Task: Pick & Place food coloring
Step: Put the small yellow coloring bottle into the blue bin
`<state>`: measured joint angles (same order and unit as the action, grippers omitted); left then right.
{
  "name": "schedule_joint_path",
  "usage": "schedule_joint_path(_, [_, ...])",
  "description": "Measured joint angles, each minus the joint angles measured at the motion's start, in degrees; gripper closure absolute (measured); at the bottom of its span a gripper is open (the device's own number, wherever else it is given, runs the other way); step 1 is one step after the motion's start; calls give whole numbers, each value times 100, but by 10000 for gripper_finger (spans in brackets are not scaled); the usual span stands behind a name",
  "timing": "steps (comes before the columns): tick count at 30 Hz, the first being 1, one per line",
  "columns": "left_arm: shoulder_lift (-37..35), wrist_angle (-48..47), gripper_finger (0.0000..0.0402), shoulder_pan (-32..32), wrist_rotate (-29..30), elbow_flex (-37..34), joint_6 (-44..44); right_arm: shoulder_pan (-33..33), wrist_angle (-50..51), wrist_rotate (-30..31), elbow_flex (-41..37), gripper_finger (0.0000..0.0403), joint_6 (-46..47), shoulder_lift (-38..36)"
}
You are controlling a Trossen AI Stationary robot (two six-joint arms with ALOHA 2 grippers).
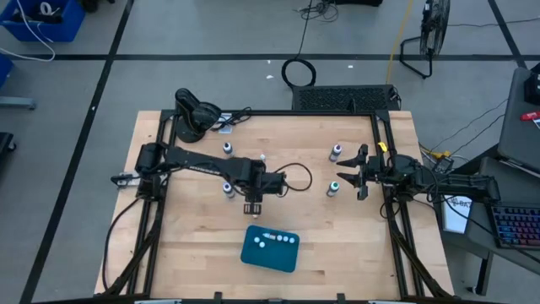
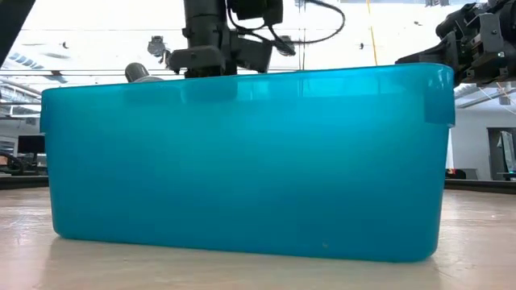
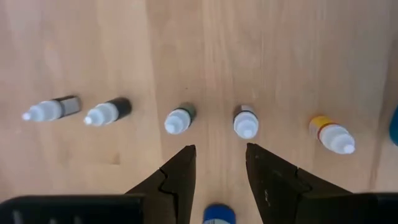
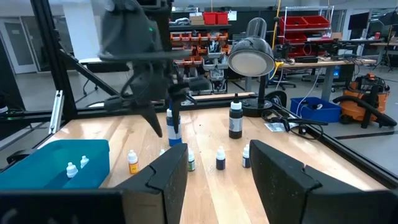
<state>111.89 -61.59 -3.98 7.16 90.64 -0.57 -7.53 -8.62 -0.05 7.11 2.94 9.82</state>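
Left gripper (image 3: 219,149) jaws parted, empty, hanging above five droppers (image 3: 245,123) in a row on table. Right gripper (image 4: 217,149) parted, empty, far right beside green bottle (image 1: 333,187). Few droppers already in near tray (image 1: 270,260); others not yet placed.

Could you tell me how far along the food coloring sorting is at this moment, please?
Done: a few small bottles already lie in the teal tray. In hand: the left gripper hangs above the table holding nothing between its fingers. Left: five small dropper bottles lie in a row on the wood, and larger bottles stand near the right gripper, which waits empty.
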Motion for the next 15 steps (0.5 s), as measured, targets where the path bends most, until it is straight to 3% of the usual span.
schedule_joint_path(7, [3,158,256,-87,-228,-156,309,0,0,0,0,243,0,0])
schedule_joint_path(15, [3,140,230,-392,-114,-276,-272,1,0,2,0,243,0,0])
